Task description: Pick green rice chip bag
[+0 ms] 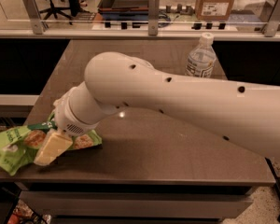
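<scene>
tabletop corner: jaws over green rice chip bag.

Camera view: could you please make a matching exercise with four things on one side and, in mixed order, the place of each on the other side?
Things:
1. green rice chip bag
2. water bottle
3. gripper
4. cardboard box

Places:
A. in the background, beyond the table
B. upright near the table's far edge
C. lying at the table's front left corner, partly over the edge
D. low over the middle of the bag

Pairs: 1-C, 2-B, 3-D, 4-A.
</scene>
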You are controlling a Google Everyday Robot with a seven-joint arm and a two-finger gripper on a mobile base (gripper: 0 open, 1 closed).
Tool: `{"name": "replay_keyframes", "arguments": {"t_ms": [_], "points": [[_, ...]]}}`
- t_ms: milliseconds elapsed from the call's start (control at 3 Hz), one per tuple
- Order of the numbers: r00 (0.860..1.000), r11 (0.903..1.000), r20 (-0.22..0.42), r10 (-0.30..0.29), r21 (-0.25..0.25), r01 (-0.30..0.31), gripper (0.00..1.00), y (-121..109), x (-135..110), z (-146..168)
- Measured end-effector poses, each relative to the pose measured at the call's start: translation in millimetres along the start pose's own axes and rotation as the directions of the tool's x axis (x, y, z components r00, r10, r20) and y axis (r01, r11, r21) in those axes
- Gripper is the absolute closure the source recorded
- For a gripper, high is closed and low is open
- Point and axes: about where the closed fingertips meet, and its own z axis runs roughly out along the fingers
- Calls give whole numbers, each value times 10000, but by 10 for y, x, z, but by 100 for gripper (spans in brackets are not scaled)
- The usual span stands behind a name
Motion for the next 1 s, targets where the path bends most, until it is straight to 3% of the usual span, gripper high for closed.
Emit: {"name": "replay_keyframes", "arguments": {"t_ms": [1000], "points": [[9999,9999,-29,-132,71,132,88,28,-50,-35]]}}
